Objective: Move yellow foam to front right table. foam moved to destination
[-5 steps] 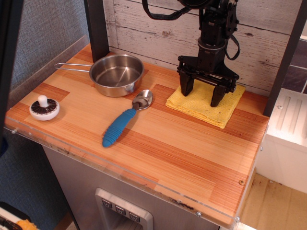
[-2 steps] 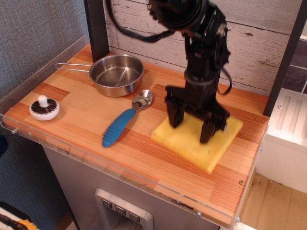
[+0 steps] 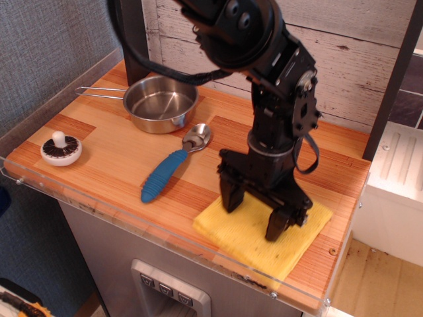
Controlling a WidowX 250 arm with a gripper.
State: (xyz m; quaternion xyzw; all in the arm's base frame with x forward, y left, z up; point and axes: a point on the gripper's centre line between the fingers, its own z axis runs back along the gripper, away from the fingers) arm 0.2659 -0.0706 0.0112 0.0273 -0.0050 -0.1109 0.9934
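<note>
Here, flat yellow foam (image 3: 261,231) lies beneath spread hand (image 3: 254,214).

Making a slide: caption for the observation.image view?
Gripper presses yellow foam onto the table's front right.

Looked like a mock kitchen in a lab: butcher-block table (image 3: 119,142) with acrylic rim, steel pot (image 3: 160,103), blue-handled spoon (image 3: 173,164), toy mushroom (image 3: 61,148), whitewashed plank backdrop (image 3: 357,53), black robot arm (image 3: 264,79).
</note>
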